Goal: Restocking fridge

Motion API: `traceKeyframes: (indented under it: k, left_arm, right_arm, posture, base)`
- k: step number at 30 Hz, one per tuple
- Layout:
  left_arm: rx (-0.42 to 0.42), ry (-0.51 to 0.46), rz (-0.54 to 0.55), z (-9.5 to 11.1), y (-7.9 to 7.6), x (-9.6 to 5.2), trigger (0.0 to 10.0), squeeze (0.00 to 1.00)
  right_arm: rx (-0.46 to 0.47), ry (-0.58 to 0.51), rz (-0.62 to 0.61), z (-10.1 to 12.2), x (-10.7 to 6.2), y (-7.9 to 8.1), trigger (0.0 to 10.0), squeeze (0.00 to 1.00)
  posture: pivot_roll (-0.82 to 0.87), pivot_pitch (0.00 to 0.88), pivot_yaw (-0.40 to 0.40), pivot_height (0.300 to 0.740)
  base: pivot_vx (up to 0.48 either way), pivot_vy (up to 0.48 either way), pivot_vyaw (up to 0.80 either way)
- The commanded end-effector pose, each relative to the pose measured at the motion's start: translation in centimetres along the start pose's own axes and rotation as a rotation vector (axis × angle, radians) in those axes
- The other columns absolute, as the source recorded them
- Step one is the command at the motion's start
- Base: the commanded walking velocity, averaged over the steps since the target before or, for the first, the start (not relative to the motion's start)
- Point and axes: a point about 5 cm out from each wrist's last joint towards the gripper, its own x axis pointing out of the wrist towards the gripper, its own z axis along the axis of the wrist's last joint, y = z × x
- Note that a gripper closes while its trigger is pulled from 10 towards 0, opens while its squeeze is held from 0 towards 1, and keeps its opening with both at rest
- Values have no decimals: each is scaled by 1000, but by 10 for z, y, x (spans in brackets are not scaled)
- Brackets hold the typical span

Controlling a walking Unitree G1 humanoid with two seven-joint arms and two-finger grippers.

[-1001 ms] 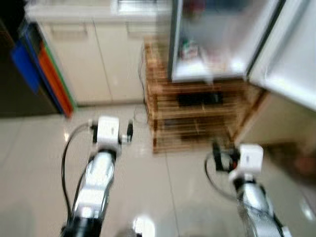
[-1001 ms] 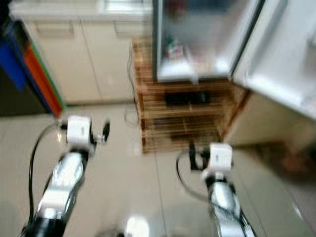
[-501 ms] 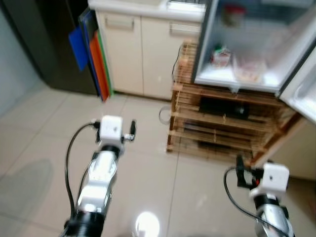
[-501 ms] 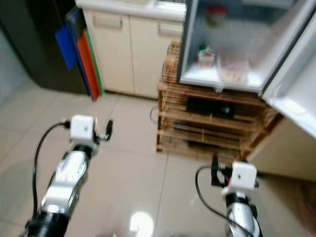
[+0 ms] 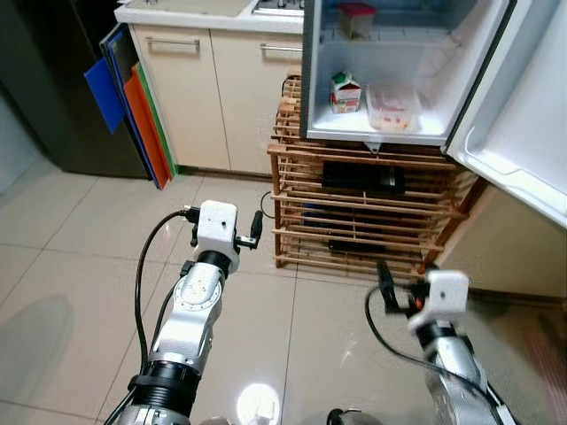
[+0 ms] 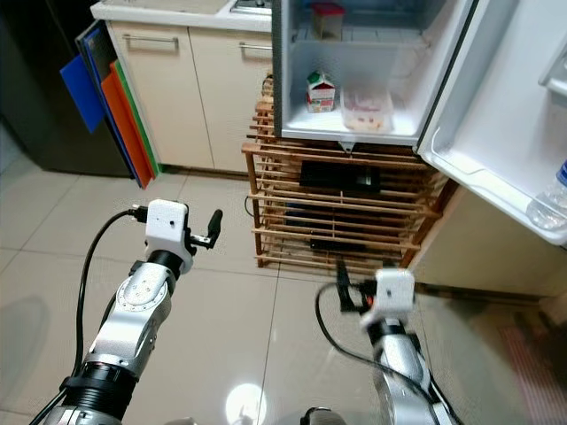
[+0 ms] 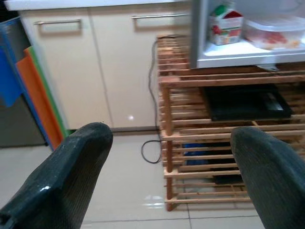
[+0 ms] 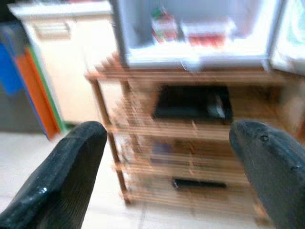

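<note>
Left eye view: the camera has swung back toward the open fridge (image 5: 399, 80), now sharp; milk carton (image 5: 344, 92) and food tub (image 5: 392, 99) sit on its shelf. Left gripper (image 7: 167, 167) and right gripper (image 8: 171, 167) are spread wide, empty; no stock is held.

Fridge (image 5: 390, 133) atop wooden rack, door (image 5: 523, 115) swung open.

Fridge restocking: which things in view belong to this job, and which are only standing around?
Belong to the job:
- fridge, door open
- milk carton on its lower shelf
- clear food box beside the carton
- left gripper and right gripper, both open and empty

Only standing around:
- wooden rack under the fridge
- coloured boards leaning on the cabinet
</note>
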Motion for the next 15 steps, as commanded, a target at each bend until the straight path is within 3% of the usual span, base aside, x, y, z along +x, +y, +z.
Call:
traceKeyframes:
  k: [1, 2, 3, 5, 6, 8, 12, 15]
  left_arm:
    - [-16, -10, 6, 3, 3, 0, 10000, 0]
    - [-25, -13, 6, 3, 2, -1, 10000, 0]
    - [-30, -16, 7, 3, 3, -3, 10000, 0]
    - [-35, -16, 7, 3, 3, -4, 10000, 0]
    - [-34, -13, 10, 2, 4, -5, 10000, 0]
    - [-29, -5, 11, -1, 5, -6, 10000, 0]
    - [-21, -9, 12, 0, 5, -5, 10000, 0]
    - [-20, -13, 15, 1, 4, -4, 10000, 0]
  right_arm:
    - [7, -43, -1, 14, 4, 3, 10000, 0]
    - [18, -41, 17, 18, 3, 9, 2196, 0]
    - [-7, -31, 52, 22, 1, 14, 8863, 0]
    - [-11, -33, 69, 25, 0, 17, 8863, 0]
    - [-31, -26, 88, 25, -3, 21, 8078, 0]
    - [-52, -14, 104, 23, -6, 21, 10000, 0]
    - [-65, 30, 109, 15, -7, 15, 10000, 0]
    - [-105, 44, 158, 13, -8, 21, 10000, 0]
  posture:
    - [19, 43, 19, 740]
    - [22, 46, 15, 740]
    - [27, 49, 12, 740]
    - [27, 49, 12, 740]
    - [23, 52, 16, 740]
    - [26, 51, 16, 740]
    - [27, 51, 14, 740]
    - [29, 49, 10, 740]
  base:
    - [0, 0, 0]
    - [0, 0, 0]
    - [0, 0, 0]
    - [0, 0, 0]
    - [0, 0, 0]
    - [0, 0, 0]
    - [0, 0, 0]
    - [0, 0, 0]
